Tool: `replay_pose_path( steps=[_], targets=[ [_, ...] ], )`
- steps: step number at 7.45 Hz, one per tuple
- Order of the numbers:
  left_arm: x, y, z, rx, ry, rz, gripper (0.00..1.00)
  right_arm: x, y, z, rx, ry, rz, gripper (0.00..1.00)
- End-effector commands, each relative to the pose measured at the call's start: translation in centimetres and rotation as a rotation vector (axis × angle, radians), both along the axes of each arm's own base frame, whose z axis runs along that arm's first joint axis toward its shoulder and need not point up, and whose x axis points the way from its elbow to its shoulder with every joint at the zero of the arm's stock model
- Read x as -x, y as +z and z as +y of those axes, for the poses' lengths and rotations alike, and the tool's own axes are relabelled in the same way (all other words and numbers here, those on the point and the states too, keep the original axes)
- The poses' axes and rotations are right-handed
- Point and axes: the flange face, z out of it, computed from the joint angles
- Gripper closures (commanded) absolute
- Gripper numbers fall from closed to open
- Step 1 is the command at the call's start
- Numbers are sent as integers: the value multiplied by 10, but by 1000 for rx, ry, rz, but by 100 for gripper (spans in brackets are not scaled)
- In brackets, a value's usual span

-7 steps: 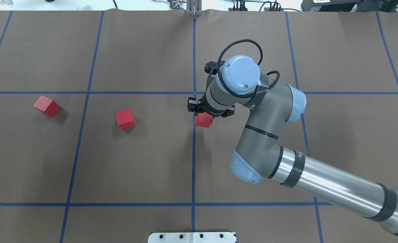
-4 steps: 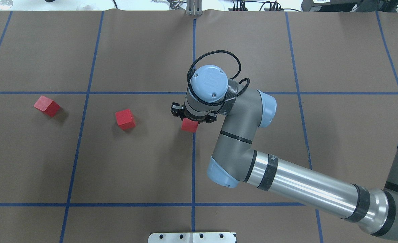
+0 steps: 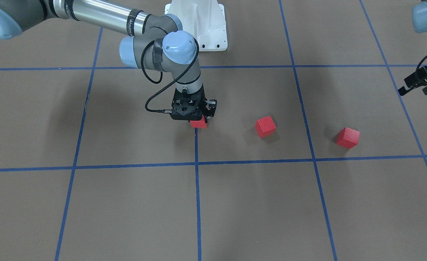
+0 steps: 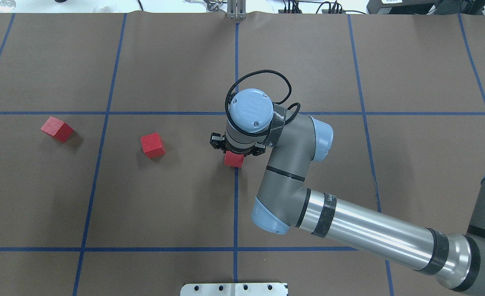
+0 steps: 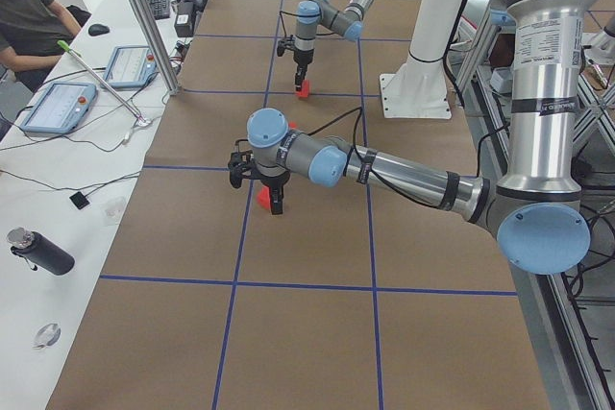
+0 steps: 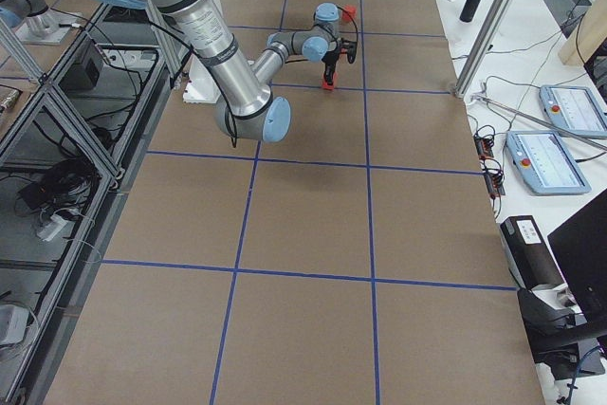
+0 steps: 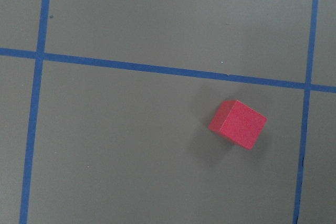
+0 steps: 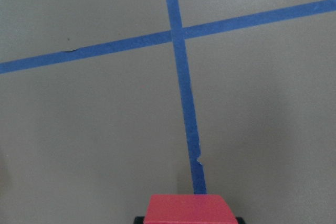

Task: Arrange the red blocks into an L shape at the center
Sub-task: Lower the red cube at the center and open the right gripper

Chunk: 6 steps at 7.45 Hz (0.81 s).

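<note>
Brown paper covers the desk [image 4: 164,197], which is divided into squares by blue tape lines [image 4: 235,213].

Change from the frame 0.9 s earlier: the right claw [image 4: 235,157] and the first red block [image 4: 234,160] have shifted. They were just right of the vertical centre line and are now on that line, slightly lower in the overhead frame. The right arm [image 4: 370,230] reaches further in from the lower right. The second red block [image 4: 152,145] and the third red block [image 4: 57,128] have not moved.

Right claw: clenched on the first red block, with the wrist pointing straight down. In the right wrist view the block sits at bottom centre, and a tape line runs up from it to a crossing. Whether the block touches the desk cannot be told.

Second red block: left of centre in the overhead frame, well apart from the first. Third red block: farther left, beyond the next vertical line, with its faces turned at an angle to the tape lines.

Left claw [image 3: 414,87]: at the upper right edge of the front-facing frame, well apart from all three blocks. It is released.
</note>
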Motion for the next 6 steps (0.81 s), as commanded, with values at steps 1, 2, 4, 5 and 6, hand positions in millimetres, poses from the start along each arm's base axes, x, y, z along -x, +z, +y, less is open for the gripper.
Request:
replay_pose_path(
  steps=[1, 2, 4, 5, 6],
  targets=[
    [0, 0, 0, 0, 1, 0, 0, 1, 5, 1, 7, -6, 25, 64],
    [0, 0, 0, 0, 1, 0, 0, 2, 4, 1, -5, -10, 28, 55],
    [-1, -4, -1, -10, 2, 2, 0, 4, 3, 4, -49, -29, 38, 15],
    [-1, -10, -3, -39, 3, 9, 0, 3, 1, 4, -53, -28, 35, 1],
    [-18, -14, 0, -65, 34, 20, 0, 2, 1, 5, -71, -45, 36, 0]
  ],
)
